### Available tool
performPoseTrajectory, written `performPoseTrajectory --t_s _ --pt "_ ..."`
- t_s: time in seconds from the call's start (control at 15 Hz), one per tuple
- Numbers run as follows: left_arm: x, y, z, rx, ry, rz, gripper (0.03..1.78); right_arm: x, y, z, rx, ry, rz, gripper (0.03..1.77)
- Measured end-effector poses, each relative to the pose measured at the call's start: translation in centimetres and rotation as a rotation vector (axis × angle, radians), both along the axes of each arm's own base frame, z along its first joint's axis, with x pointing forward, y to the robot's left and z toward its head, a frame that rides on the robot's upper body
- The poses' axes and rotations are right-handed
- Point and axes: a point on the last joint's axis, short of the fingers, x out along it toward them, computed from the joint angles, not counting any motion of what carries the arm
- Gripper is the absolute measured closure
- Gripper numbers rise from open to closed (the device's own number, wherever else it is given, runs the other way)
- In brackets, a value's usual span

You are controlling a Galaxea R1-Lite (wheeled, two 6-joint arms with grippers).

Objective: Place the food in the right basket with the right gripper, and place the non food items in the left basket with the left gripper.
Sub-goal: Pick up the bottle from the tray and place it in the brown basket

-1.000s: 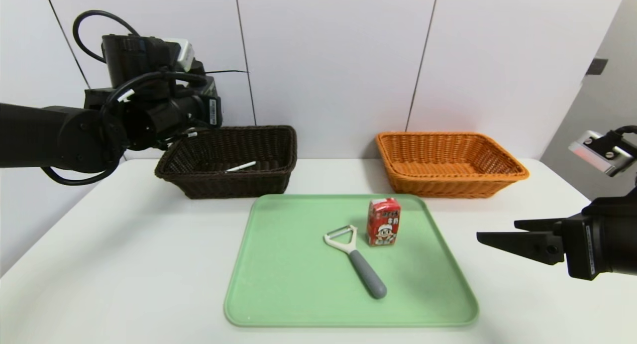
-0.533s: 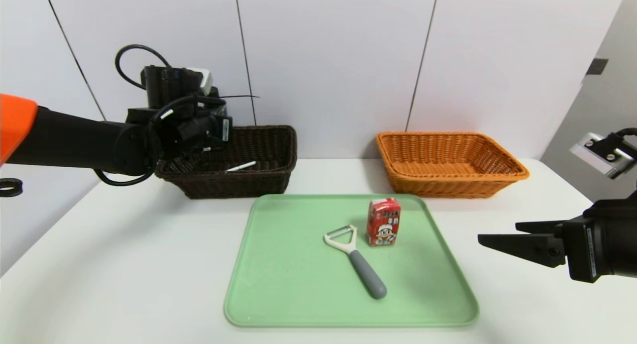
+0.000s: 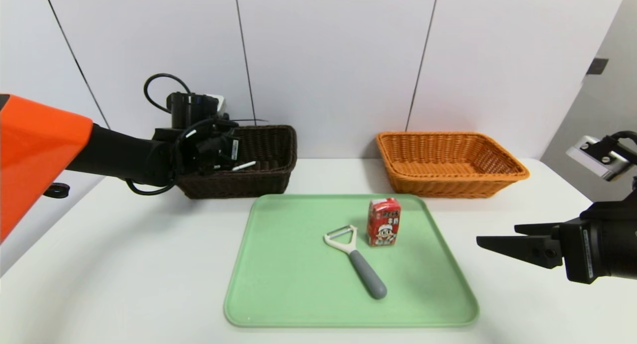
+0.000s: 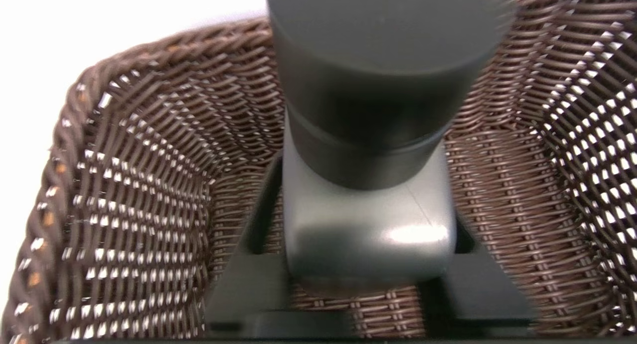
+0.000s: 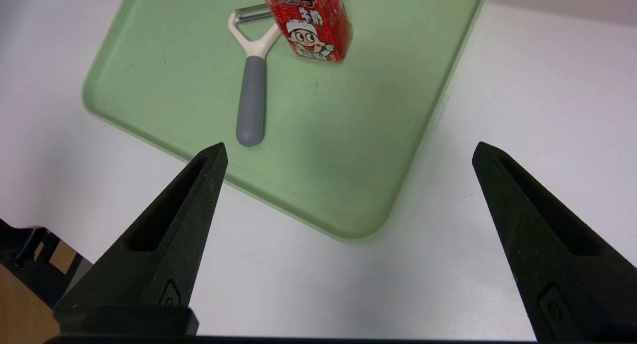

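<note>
Pen point(image 3: 241, 166) lies in dark brown basket point(image 3: 264, 182), where left gripper point(image 3: 219, 152) clasps black bottle point(image 4: 368, 110); peeler point(image 3: 356, 259) and red carton point(image 3: 383, 221) remain on tray point(image 3: 278, 284); orange basket point(image 3: 448, 182) unfilled, right gripper point(image 3: 497, 237) wide, idle.

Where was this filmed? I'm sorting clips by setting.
Probably a lab or test bench, not a home: a bare white table before plain white wall panels, with a green tray and two wicker baskets laid out as a sorting exercise.
</note>
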Motion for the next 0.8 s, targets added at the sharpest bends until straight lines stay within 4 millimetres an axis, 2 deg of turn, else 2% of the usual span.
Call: performPoseTrajectory --t_s 0.2,0.4,0.6,0.8 --pt "0.2 0.0 -0.3 0.000 0.008 0.000 0.75 0.0 0.0 0.0 0.000 0.001 -0.001 0.10" --pt "0.1 0.0 -0.2 -0.002 0.004 0.000 0.54 0.0 0.0 0.0 0.001 -0.001 -0.001 0.10" --pt "-0.9 0.2 1.6 -0.007 -0.024 0.000 0.40 0.0 0.0 0.0 0.001 -0.001 -0.002 0.10" --pt "-3.0 0.7 4.5 -0.011 -0.041 0.000 0.31 0.0 0.0 0.1 0.004 -0.001 -0.002 0.10"
